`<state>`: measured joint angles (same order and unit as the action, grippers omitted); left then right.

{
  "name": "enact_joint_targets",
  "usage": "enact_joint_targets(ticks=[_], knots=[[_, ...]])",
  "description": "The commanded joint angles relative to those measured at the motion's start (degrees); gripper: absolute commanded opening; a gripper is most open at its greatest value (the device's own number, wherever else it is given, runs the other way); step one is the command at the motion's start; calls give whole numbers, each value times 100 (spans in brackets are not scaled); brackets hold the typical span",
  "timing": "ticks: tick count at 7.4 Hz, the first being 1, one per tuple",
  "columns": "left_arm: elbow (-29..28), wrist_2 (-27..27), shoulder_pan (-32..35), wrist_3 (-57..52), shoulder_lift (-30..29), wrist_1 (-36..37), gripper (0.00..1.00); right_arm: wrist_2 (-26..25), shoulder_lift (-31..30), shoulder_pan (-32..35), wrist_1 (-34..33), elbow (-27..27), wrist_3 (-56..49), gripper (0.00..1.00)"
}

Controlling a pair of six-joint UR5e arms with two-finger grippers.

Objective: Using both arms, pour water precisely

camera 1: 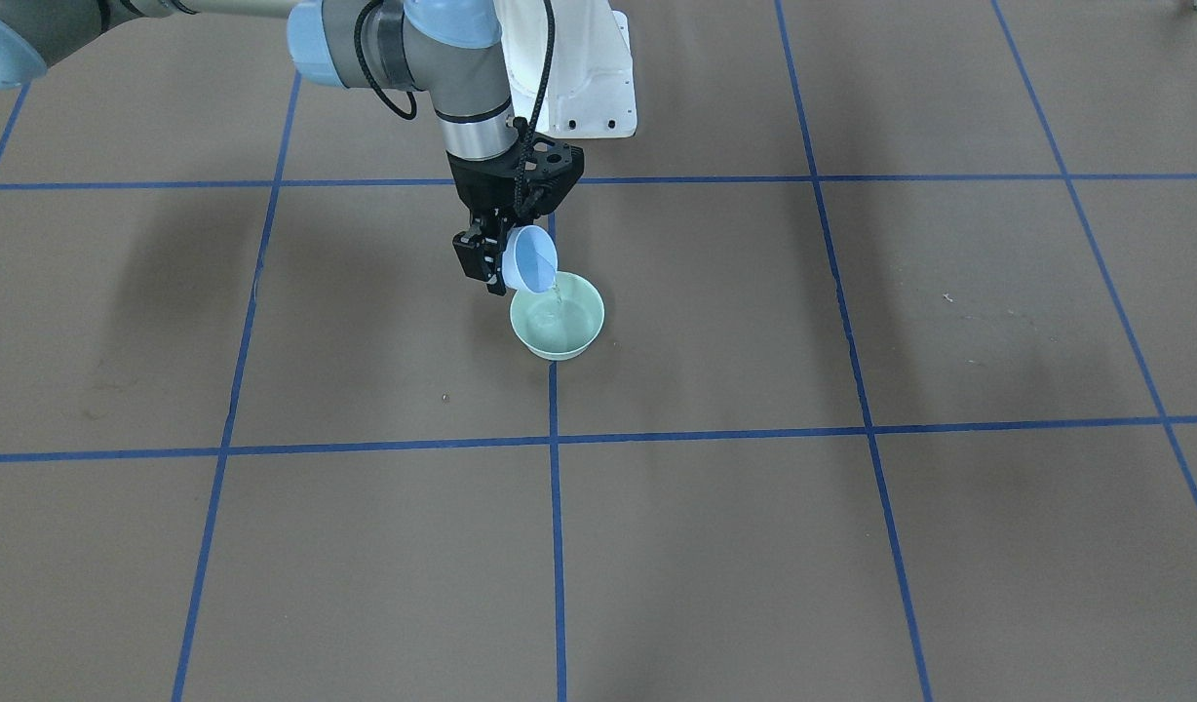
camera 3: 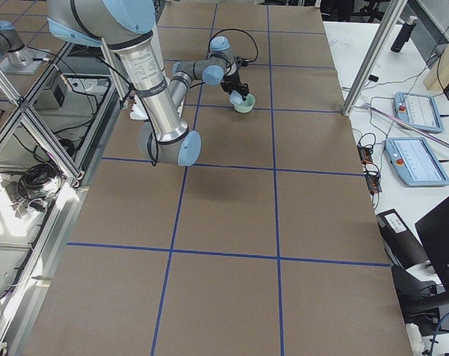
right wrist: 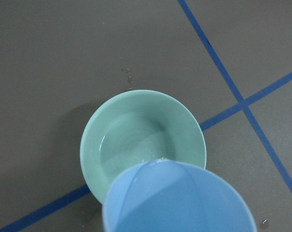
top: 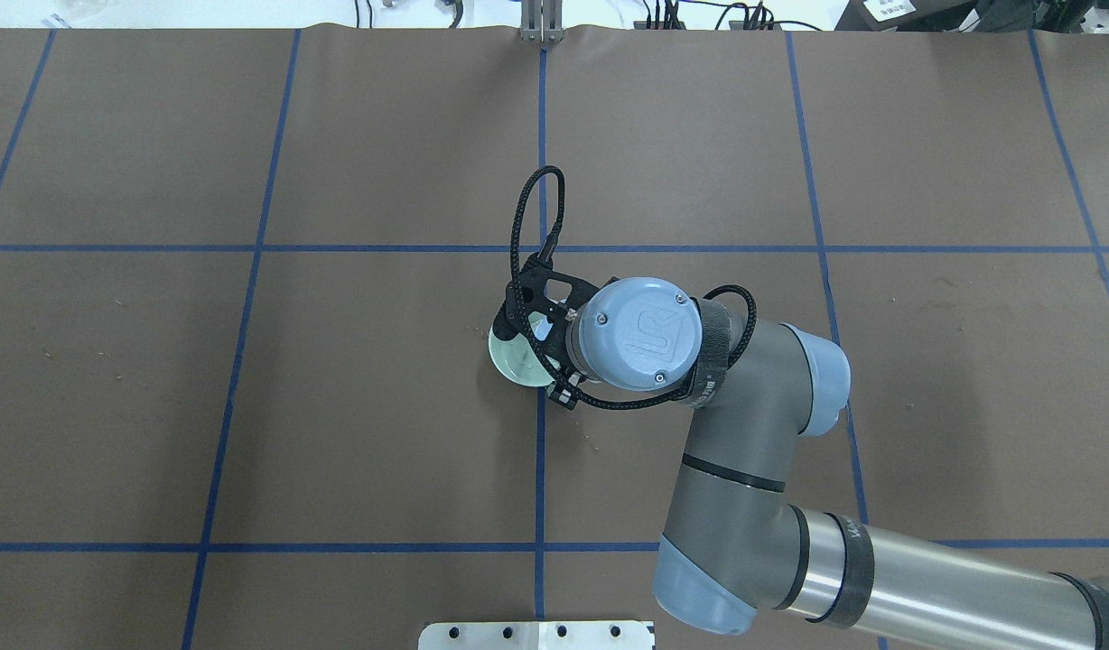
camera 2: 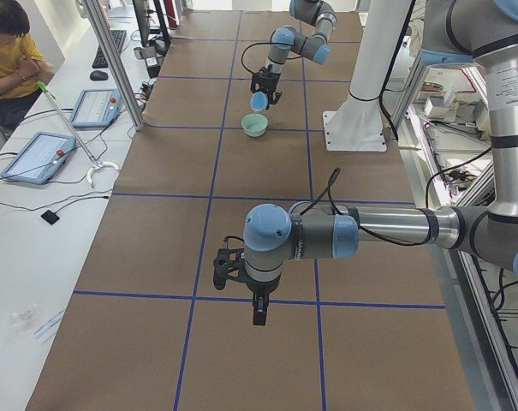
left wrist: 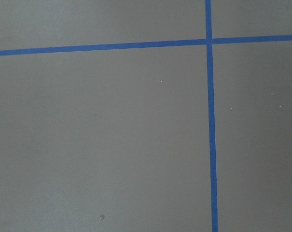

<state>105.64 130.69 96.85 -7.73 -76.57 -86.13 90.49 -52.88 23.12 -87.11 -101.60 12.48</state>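
My right gripper (camera 1: 499, 263) is shut on a pale blue cup (camera 1: 532, 260), tipped on its side above the rim of a pale green bowl (camera 1: 558, 317). A thin stream of water (camera 1: 556, 292) runs from the cup's lip into the bowl. In the right wrist view the cup (right wrist: 177, 198) fills the bottom edge and rippled water (right wrist: 131, 145) lies in the bowl (right wrist: 136, 116). From overhead the right wrist hides most of the bowl (top: 509, 357). My left gripper (camera 2: 229, 270) hovers over bare table far from the bowl, and I cannot tell whether it is open.
The white bolted pedestal (camera 1: 584, 78) stands behind the bowl. A few water drops (right wrist: 129, 79) lie on the brown table beside the bowl. An operator (camera 2: 6, 51) sits by tablets (camera 2: 36, 154) off the table's far side. Blue tape lines (camera 1: 555, 439) cross the table.
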Motion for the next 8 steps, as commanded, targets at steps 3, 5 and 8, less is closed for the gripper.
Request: enact_joint_targets(ticks=[3,5,8], knots=[[0,0,0,0,-7,0,100,-22,41,0,-148,17,-9,0],[0,0,0,0,-7,0,100,-31,41,9,-166,9,-9,0],[18,0,0,0,2,0,100,-110,58,9,-131,-44,0,0]])
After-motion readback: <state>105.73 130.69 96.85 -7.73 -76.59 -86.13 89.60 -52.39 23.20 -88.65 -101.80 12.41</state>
